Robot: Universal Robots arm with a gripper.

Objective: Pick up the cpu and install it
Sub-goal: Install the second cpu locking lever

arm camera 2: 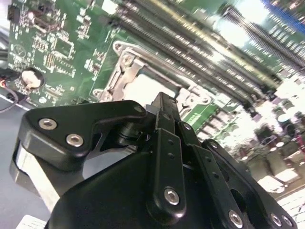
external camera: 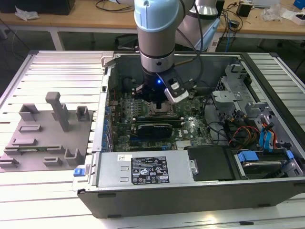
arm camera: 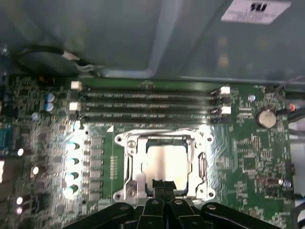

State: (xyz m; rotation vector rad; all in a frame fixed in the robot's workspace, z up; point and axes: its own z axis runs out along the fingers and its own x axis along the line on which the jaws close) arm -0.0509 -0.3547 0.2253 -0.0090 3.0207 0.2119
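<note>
We see the black gripper (arm camera: 159, 187), fingers together, above the pale silver square cpu (arm camera: 167, 162) (apparently seated in its metal-framed socket (arm camera: 125, 164)); pressing down could bend pins.

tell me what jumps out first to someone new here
The arm reaching down into the open computer case at the middle of the exterior view. Beneath it, in the first wrist view, the cpu shines pale silver inside the metal-framed socket on the green motherboard, with the gripper right at its edge.
</note>
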